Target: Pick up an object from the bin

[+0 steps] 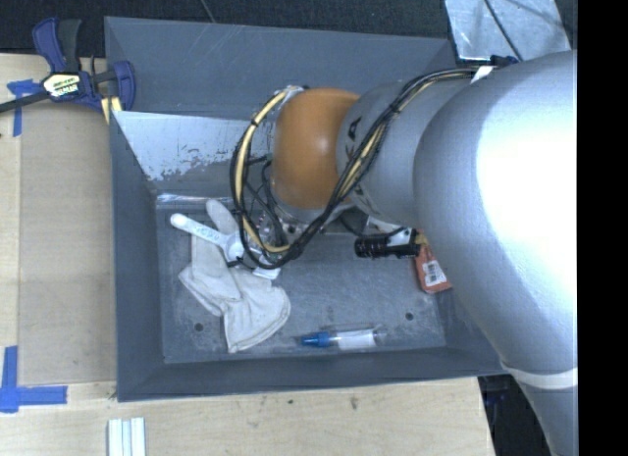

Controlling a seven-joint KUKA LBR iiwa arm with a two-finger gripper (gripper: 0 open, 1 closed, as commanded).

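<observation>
**Bin** [137, 278], grey metal, one. Contents:
- White crumpled cloth [238, 299], on the floor at 8 o'clock.
- White spoon-like plastic piece [194, 228], at 10 o'clock, its end meeting the cloth's upper edge.
- Clear syringe with blue tip [340, 339], at 6 o'clock by the near wall, apart from the rest.
- Black marker [383, 245], at 3 o'clock.
- Small orange-red packet [432, 274], just beside the marker at 4 o'clock, near the arm.

**Hand** [247, 251]: low in the bin, left of centre, over the cloth's upper edge. It is masked by the orange wrist cover [306, 150] and cables. How far open it is, and whether it has hold of anything, cannot be told.

**Step, as judged:** grasp stage, with the cloth the likeliest thing.

**Next move calls for:** a firm close on a fold, then a straight lift clear of the walls. The cloth may drape and drag the plastic piece.
</observation>
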